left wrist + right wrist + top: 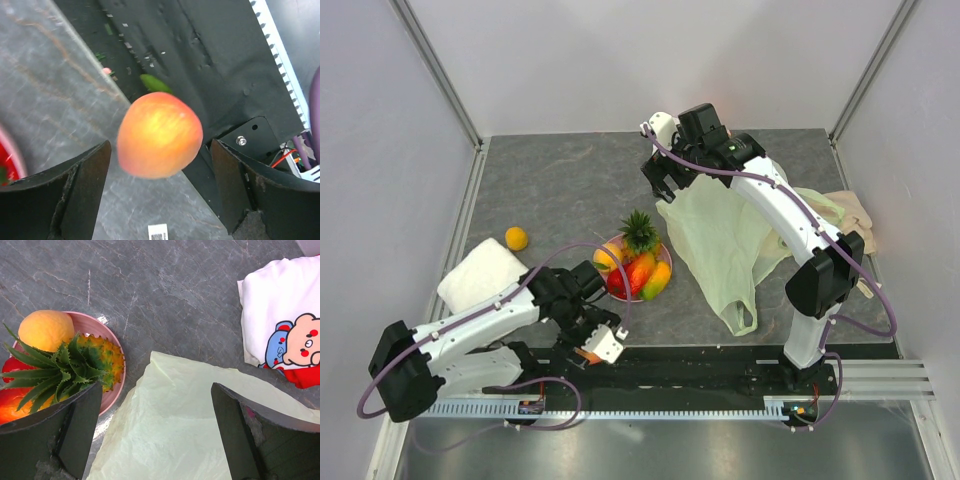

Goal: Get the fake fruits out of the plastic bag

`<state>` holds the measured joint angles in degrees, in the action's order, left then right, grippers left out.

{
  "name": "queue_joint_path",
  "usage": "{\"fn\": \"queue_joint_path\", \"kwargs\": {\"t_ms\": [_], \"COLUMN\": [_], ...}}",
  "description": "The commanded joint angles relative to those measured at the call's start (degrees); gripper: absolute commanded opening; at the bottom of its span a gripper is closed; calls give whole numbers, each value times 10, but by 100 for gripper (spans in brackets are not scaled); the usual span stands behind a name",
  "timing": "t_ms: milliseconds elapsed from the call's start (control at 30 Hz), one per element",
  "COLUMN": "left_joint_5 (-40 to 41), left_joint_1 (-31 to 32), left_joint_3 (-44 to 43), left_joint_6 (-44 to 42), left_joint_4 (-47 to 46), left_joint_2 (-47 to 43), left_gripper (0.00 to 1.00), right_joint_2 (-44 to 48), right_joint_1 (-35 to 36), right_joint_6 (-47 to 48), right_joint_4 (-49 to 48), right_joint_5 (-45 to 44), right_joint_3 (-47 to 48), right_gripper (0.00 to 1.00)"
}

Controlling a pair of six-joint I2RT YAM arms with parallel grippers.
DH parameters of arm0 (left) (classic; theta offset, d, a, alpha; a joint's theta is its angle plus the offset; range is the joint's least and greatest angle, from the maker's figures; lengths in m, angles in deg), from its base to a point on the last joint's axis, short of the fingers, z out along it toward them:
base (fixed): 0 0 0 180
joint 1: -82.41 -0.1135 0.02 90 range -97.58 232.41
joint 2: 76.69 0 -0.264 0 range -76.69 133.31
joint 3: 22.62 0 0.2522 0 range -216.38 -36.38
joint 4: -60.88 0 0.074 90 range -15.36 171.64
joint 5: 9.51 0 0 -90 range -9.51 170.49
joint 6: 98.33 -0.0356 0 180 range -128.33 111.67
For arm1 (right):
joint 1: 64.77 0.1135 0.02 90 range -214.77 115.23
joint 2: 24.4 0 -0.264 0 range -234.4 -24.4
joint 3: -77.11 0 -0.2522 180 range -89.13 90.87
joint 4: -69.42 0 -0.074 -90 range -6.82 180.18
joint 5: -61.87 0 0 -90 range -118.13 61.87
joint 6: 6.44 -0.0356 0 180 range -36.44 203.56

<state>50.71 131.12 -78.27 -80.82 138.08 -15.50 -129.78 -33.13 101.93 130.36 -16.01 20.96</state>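
The pale-green plastic bag [720, 245] lies rumpled on the table. My right gripper [665, 180] hovers open over its far end; in the right wrist view the bag [200, 430] fills the gap of that gripper [156, 387]. The pink plate [667, 262] holds a pineapple [640, 232], a red piece [638, 270], a mango [658, 280] and an orange fruit [605, 257]. My left gripper [600, 345] is open at the table's near edge. A peach [160, 135] sits between its fingers [92, 170] without touching them.
A loose orange [516, 238] lies at the left. A white pouch [480, 275] is next to my left arm, and a cartoon-printed cloth shows in the right wrist view [280, 310]. A beige cloth [855, 215] lies right of the bag. A black strip [210, 75] borders the near edge.
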Motion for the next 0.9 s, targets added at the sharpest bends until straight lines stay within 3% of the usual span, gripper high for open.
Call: {"fn": "queue_joint_path", "kwargs": {"t_ms": [0, 300, 467, 567, 700, 800, 867], "left_joint_5": [38, 57, 92, 103, 105, 86, 64], "left_joint_1": [27, 40, 40, 41, 41, 39, 39], "left_joint_3": [36, 58, 90, 94, 72, 32, -4], "left_joint_6": [-40, -47, -72, -81, -45, -3, 42], "left_joint_4": [-39, -48, -67, -68, -58, -32, -24], "left_joint_2": [4, 17, -8, -8, 24, 6, -26], "left_gripper": [83, 64, 71, 69, 24, 23, 17], "right_joint_2": [16, 25, 21, 20, 21, 26, 28], "right_joint_1": [-2, -2, -2, -2, -2, -1, -2], "right_joint_6": [-2, -1, -1, -2, -3, 2, 8], "right_joint_4": [-16, -16, -16, -16, -15, -13, -11], "right_joint_5": [-8, -10, -9, -6, -6, -14, -17], "right_joint_3": [4, -4, 3, 5, 5, 6, 6], "right_gripper": [98, 98, 98, 98, 98, 98, 98]}}
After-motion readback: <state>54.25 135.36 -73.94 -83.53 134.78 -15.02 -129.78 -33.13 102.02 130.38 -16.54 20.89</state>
